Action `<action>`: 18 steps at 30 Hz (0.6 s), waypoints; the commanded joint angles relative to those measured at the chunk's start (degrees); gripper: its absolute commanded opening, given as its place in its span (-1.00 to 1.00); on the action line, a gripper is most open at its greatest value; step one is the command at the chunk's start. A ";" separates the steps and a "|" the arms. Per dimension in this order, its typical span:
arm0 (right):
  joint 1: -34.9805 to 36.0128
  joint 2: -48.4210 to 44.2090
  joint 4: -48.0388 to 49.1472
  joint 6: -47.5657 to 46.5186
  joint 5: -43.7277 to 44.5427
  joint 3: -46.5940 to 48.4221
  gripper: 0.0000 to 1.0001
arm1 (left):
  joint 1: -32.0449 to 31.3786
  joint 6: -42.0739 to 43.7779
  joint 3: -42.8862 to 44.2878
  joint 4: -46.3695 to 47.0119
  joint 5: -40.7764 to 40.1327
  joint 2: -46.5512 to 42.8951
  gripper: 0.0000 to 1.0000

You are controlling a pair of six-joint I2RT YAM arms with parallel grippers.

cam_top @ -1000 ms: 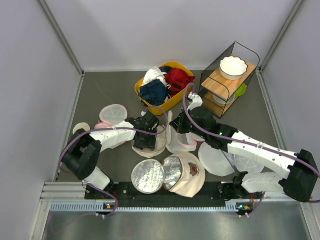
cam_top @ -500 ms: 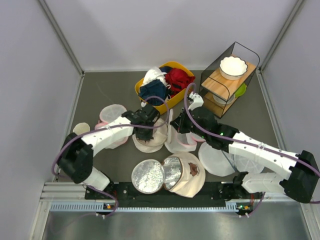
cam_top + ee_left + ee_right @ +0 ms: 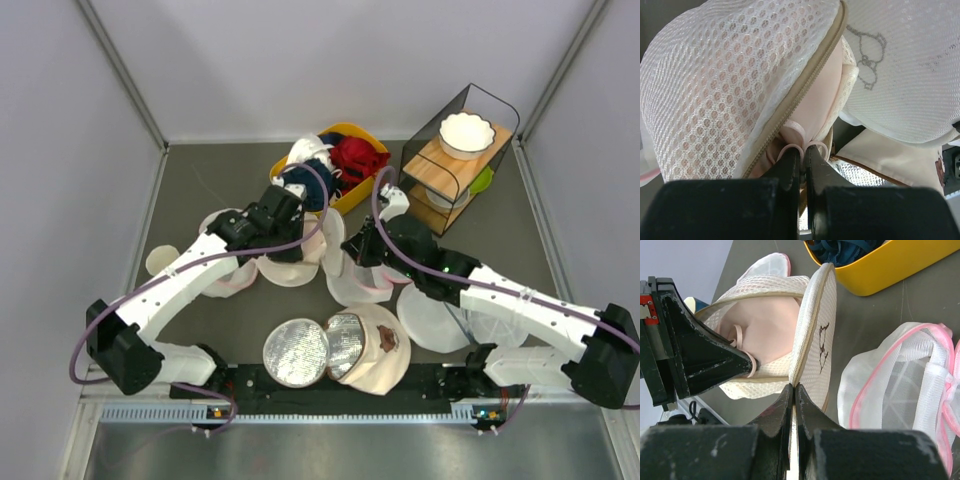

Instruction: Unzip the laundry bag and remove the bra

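The cream mesh laundry bag [image 3: 297, 268] lies mid-table between both arms, its zip open. In the left wrist view its mesh wall [image 3: 730, 85] gapes beside the flat face with the black mark [image 3: 867, 55]. The pale pink bra [image 3: 815, 95] shows in the opening. My left gripper [image 3: 802, 152] is shut on a pink strap loop at the bra's edge. In the right wrist view my right gripper [image 3: 793, 387] is shut on the bag's zip rim [image 3: 812, 340], with the bra [image 3: 765, 327] and the left gripper's fingers [image 3: 715, 360] just left of it.
A yellow tub [image 3: 352, 198] of dark and red garments stands right behind the bag. A pink-trimmed mesh bag [image 3: 900, 385] lies to the right. A wire rack with a white bowl [image 3: 465, 135] is at the far right. Flat mesh discs [image 3: 296, 352] lie near the bases.
The left gripper has shut on the bra's strap and moved away from the bases toward the yellow tub, the bag's near side shifting with it. The right gripper stays shut on the rim.
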 commanded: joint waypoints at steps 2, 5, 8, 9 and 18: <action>-0.29 -2.25 1.58 -0.31 0.87 -0.84 -1.00 | 0.24 -0.07 -5.55 5.28 1.88 -1.75 -1.00; -0.29 -2.60 1.58 -0.13 1.14 -1.28 -1.00 | 0.59 -1.65 -13.02 10.63 3.19 1.06 -1.00; -0.29 -2.69 1.23 -0.13 0.96 -1.28 -1.00 | 0.51 -3.32 -17.00 17.41 8.46 0.73 -0.88; -0.29 -2.78 1.06 -0.13 0.96 -1.28 -1.00 | 0.59 -3.84 -16.67 17.68 8.56 0.37 -0.78; -0.29 -2.25 0.88 -0.22 1.14 -0.66 -1.00 | 0.51 -4.20 -9.37 12.14 -1.54 -2.36 0.14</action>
